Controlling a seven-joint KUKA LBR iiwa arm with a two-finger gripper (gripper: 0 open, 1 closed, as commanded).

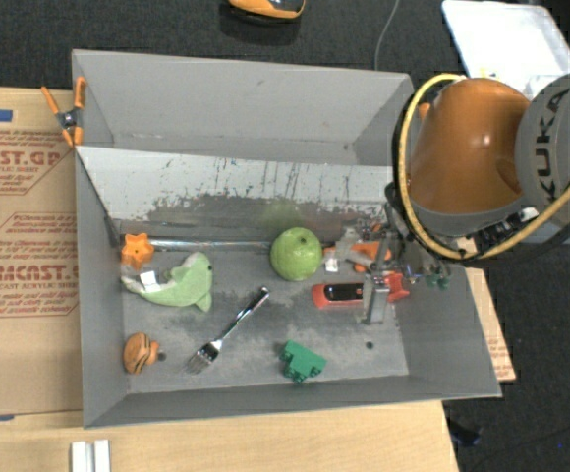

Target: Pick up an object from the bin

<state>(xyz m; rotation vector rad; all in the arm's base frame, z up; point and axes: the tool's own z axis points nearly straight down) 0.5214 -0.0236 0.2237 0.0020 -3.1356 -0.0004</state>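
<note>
My gripper reaches down at the right side of the bin, below the arm's orange cover. Its tip stands at the right end of a small red and black flat thing lying on the bin floor, and I cannot make out whether it touches it. A green apple sits just left of that, near the back wall. A metal fork lies slanted in the middle of the floor. A green toy block rests near the front wall.
At the left lie a pale green plush animal, a small orange toy by the back wall and a brown-orange round toy in the front left corner. The arm covers part of the bin's right wall.
</note>
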